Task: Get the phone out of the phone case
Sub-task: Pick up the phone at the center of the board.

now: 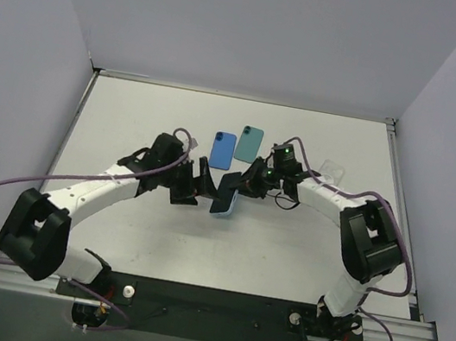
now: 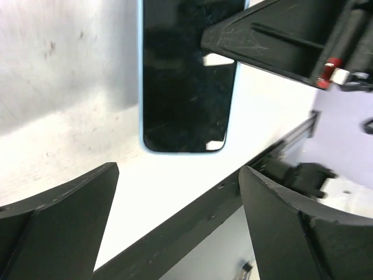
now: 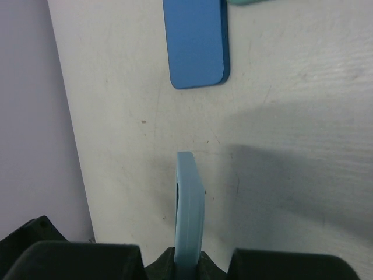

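Right hand (image 3: 187, 265) pinches phone (image 3: 189, 204); left hand (image 2: 178, 227) spread nearby.

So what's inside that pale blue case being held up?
A phone: its dark screen fills the case, with a pale rim showing round it. The phone's back and sides are hidden by the case.

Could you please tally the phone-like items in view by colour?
Blue rectangular phone, lying flat: 1
Teal rectangular phone, lying flat: 1
Light-blue cased phone with a black screen, held in the right gripper: 1
Clear plastic case, as far as can be told: 1
Total: 4
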{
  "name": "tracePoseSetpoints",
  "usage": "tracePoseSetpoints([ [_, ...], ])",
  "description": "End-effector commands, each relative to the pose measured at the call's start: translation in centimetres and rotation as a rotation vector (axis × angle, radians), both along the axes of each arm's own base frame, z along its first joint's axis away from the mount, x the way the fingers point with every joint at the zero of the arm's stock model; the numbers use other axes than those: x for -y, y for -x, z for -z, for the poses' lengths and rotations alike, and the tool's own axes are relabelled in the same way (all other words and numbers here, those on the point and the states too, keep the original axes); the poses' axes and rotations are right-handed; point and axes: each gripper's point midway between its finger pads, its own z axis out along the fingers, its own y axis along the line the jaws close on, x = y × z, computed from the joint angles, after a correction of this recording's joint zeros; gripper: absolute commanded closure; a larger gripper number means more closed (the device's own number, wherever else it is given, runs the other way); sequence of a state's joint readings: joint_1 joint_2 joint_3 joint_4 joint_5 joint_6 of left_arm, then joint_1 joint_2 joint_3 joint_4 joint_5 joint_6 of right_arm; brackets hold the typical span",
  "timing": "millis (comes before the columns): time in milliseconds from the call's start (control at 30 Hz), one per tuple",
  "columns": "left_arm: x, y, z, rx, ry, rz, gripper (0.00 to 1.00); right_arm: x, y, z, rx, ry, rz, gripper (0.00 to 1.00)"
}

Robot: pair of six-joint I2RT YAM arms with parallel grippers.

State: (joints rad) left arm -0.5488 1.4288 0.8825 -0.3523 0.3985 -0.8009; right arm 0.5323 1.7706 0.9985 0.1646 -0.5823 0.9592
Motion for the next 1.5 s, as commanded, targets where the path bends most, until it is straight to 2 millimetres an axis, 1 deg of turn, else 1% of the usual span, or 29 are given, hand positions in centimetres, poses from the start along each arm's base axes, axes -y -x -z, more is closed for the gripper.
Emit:
tracePoseSetpoints([
  [0, -1.0, -2.3, -6.4, 0.157, 0.223, -0.026, 0.04, 1.3, -1.1, -6.5, 0.134, -0.119, -0.031, 1.00],
  [33, -1.6, -2.6, -7.3, 0.163, 0.260, -0.043, 0.04, 1.2, -0.9, -7.1, 0.144, -0.131, -0.043, 1.00],
  [67, -1.8, -3.0, -7.7, 0.172, 0.278, -0.049, 0.04, 0.9, -0.3, -7.6, 0.144, -0.155, -0.072, 1.00],
  [100, -2.1, -3.0, -7.8, 0.160, 0.302, -0.052, 0.04, 0.7, -0.2, -8.7, 0.170, -0.187, -0.086, 1.00],
  [133, -2.7, -3.7, -7.6, 0.135, 0.323, -0.088, 0.05, 0.4, 0.1, -9.2, 0.178, -0.217, -0.104, 1.00],
  [167, -2.8, -4.6, -8.2, 0.167, 0.363, -0.095, 0.05, 0.0, 0.6, -10.0, 0.191, -0.276, -0.124, 1.00],
  [200, -3.0, -4.4, -7.8, 0.152, 0.405, -0.093, 0.06, -0.2, 0.9, -10.9, 0.215, -0.308, -0.133, 1.00],
  [233, -3.6, -5.2, -7.7, 0.128, 0.448, -0.140, 0.06, -0.2, 1.0, -11.5, 0.233, -0.330, -0.129, 1.00],
  [267, -3.6, -6.0, -9.0, 0.194, 0.504, -0.129, 0.07, -0.3, 1.4, -11.7, 0.252, -0.346, -0.135, 1.00],
  [300, -3.5, -5.6, -9.2, 0.180, 0.544, -0.108, 0.07, -0.3, 1.6, -12.5, 0.269, -0.355, -0.136, 1.00],
  [333, -3.4, -5.7, -8.9, 0.153, 0.569, -0.117, 0.07, -0.3, 1.8, -12.8, 0.281, -0.360, -0.141, 1.00],
  [400, -3.1, -5.6, -9.5, 0.164, 0.595, -0.088, 0.08, -0.9, 2.7, -13.7, 0.307, -0.377, -0.170, 1.00],
  [500, -2.5, -5.1, -10.0, 0.165, 0.624, -0.042, 0.09, -1.7, 3.4, -14.5, 0.328, -0.414, -0.199, 1.00],
  [633, -2.2, -4.7, -10.4, 0.136, 0.681, -0.029, 0.16, -3.2, 3.6, -16.1, 0.357, -0.458, -0.230, 1.00],
  [667, -2.1, -4.7, -11.2, 0.171, 0.709, -0.009, 0.17, -3.6, 3.7, -15.7, 0.344, -0.448, -0.240, 1.00],
  [700, -1.9, -4.5, -11.6, 0.148, 0.735, -0.007, 0.19, -4.1, 4.0, -15.8, 0.343, -0.450, -0.256, 1.00],
  [733, -1.9, -4.5, -11.5, 0.142, 0.744, -0.006, 0.23, -4.5, 3.8, -16.1, 0.349, -0.455, -0.260, 1.00],
  [833, -1.8, -4.4, -11.6, 0.138, 0.756, -0.007, 0.32, -5.4, 3.7, -16.1, 0.351, -0.469, -0.270, 1.00],
  [867, -1.9, -4.4, -11.7, 0.144, 0.757, -0.009, 0.38, -5.6, 3.5, -16.3, 0.354, -0.482, -0.270, 1.00],
  [900, -1.8, -4.3, -11.7, 0.142, 0.757, -0.007, 0.40, -5.7, 3.5, -16.3, 0.354, -0.491, -0.272, 1.00],
  [1000, -1.7, -4.3, -11.8, 0.133, 0.766, -0.005, 0.44, -6.2, 3.6, -16.4, 0.344, -0.519, -0.288, 1.00],
  [1067, -1.6, -4.2, -12.0, 0.139, 0.777, 0.002, 0.46, -6.5, 3.6, -16.0, 0.328, -0.519, -0.293, 1.00],
  [1200, -1.3, -4.2, -12.3, 0.136, 0.785, 0.010, 0.54, -6.7, 3.6, -15.6, 0.318, -0.517, -0.296, 1.00],
  [1300, -1.1, -4.2, -12.6, 0.138, 0.790, 0.014, 0.67, -6.8, 3.5, -15.3, 0.314, -0.505, -0.296, 1.00],
  [1333, -1.1, -4.2, -12.8, 0.141, 0.792, 0.015, 0.79, -6.7, 3.5, -14.7, 0.292, -0.484, -0.290, 1.00],
  [1367, -1.1, -4.2, -12.9, 0.141, 0.793, 0.014, 0.86, -6.5, 3.4, -14.2, 0.274, -0.455, -0.280, 1.00],
  [1400, -1.1, -4.3, -13.0, 0.146, 0.793, 0.011, 1.00, -6.4, 2.7, -14.0, 0.309, -0.410, -0.277, 0.92],
  [1433, -1.2, -4.4, -12.8, 0.139, 0.789, 0.004, 1.00, -5.6, 3.0, -12.4, 0.242, -0.335, -0.260, 0.73],
  [1467, -1.4, -4.8, -12.8, 0.145, 0.784, -0.015, 1.00, -5.0, 2.6, -12.1, 0.250, -0.297, -0.245, 0.40],
])
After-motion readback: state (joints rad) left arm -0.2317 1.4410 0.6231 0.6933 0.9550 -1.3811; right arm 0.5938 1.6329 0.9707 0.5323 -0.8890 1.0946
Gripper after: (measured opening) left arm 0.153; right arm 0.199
